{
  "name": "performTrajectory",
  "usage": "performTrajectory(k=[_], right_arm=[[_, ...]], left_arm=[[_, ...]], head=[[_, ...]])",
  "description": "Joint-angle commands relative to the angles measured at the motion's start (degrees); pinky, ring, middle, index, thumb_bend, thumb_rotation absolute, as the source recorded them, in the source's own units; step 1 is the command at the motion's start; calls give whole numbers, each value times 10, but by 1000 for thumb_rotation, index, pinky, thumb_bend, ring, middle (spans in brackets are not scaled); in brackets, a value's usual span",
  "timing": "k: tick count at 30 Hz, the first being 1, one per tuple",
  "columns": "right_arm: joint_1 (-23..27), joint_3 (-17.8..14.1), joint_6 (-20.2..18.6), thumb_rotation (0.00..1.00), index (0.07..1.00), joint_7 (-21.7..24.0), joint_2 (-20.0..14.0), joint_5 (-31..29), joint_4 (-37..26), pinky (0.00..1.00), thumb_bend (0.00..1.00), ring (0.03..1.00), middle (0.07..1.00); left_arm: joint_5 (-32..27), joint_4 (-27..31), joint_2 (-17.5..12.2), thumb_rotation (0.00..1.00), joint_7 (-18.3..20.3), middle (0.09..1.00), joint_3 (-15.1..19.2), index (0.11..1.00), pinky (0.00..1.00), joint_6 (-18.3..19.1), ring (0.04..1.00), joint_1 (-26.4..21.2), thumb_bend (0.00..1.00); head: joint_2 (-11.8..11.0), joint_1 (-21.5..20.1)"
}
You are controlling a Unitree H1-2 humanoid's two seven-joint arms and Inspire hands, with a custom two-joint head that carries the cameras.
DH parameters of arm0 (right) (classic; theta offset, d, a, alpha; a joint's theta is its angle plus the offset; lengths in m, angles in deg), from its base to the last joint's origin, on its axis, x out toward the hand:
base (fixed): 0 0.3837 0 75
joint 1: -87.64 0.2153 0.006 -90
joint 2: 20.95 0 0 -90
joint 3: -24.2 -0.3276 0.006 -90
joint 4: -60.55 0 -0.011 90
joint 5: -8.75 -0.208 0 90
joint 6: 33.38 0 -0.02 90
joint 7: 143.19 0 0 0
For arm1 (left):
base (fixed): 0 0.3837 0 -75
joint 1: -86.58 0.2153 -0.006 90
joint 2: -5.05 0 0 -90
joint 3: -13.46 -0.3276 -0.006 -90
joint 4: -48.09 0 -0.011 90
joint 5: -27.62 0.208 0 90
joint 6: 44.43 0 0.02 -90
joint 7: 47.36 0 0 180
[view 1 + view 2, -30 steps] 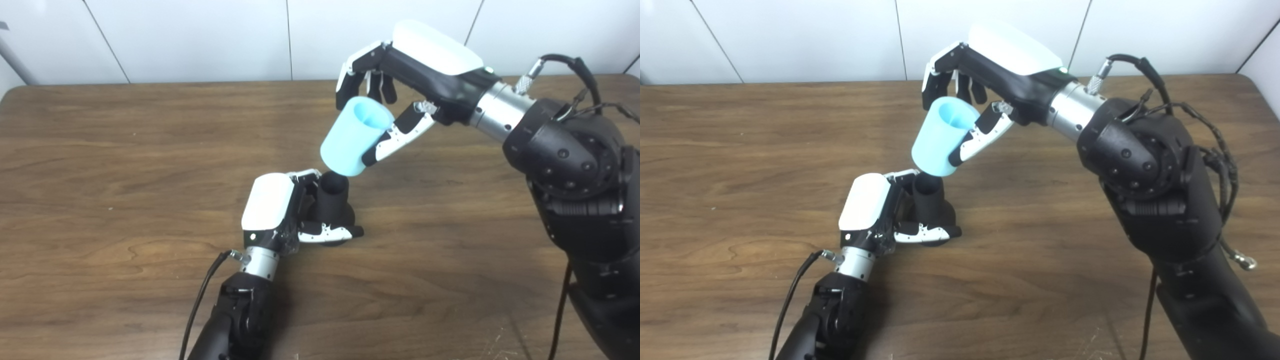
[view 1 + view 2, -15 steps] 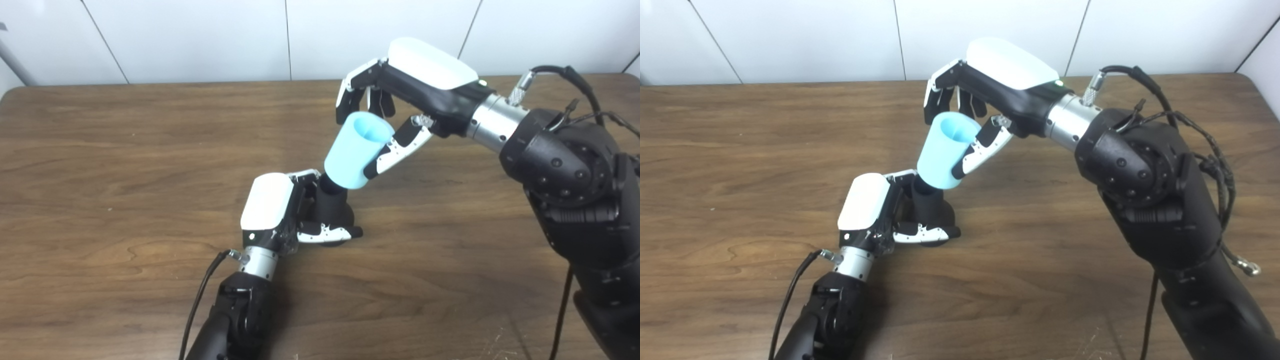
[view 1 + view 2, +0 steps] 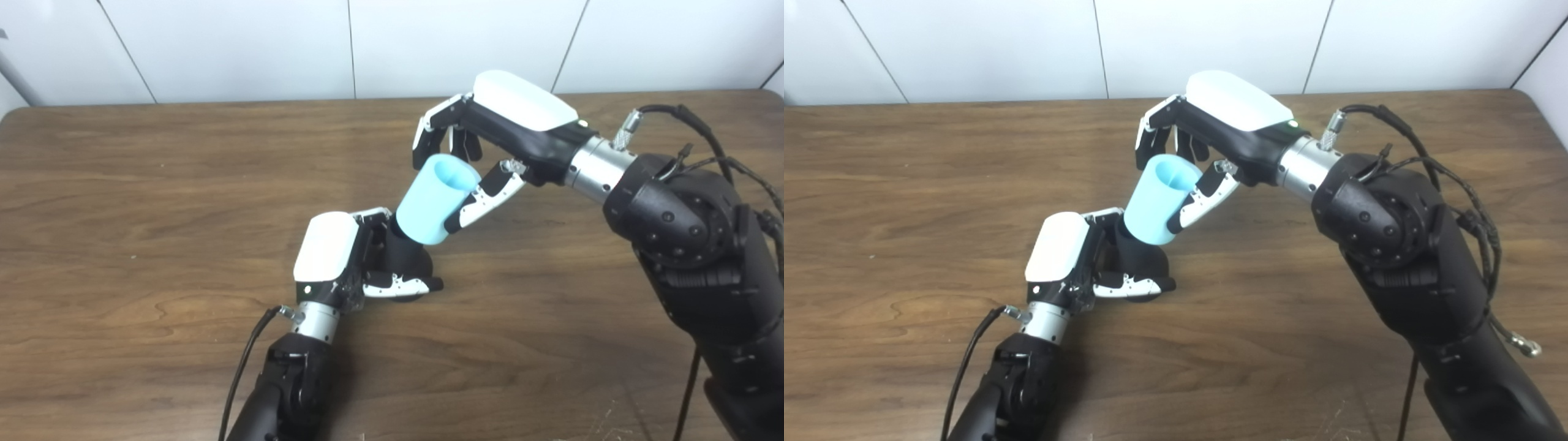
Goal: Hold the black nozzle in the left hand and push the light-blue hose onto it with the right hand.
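Mid-counter, nearer the front edge, my left hand grips the black nozzle, its base resting on the wood. Just beyond, my right hand clasps the light-blue hose between fingers and thumb, tilted, its lower mouth at the nozzle's tip but not yet seated over it, the upper mouth open toward the back edge. The push-on step appears under way; next, I judge, the hose wants straightening along the nozzle and a firm press down while my left braces.

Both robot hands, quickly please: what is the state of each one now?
Left robot hand: closed on the black nozzle.
Right robot hand: closed on the light-blue hose.
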Motion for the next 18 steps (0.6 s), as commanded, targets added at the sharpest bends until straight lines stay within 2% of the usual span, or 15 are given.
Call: performTrajectory(k=[1,5,14,18], right_arm=[[4,-5,20,0,498,-17,2,-3,3,292,514,360,510],[0,-12,27,0,489,-36,10,-7,4,302,513,360,519],[13,-27,-23,0,496,-14,20,-12,-12,334,514,376,520],[17,-31,-21,0,487,-19,19,-19,-13,339,514,379,529]], left_arm=[[2,-4,-1,0,18,424,0,498,548,17,520,5,523],[3,-6,-1,0,20,432,0,498,561,19,534,5,524],[5,-11,0,0,14,422,-3,499,533,16,518,4,523],[6,-14,1,0,13,425,-5,498,541,17,525,3,523]], head=[[1,1],[0,2],[0,3],[0,5]])
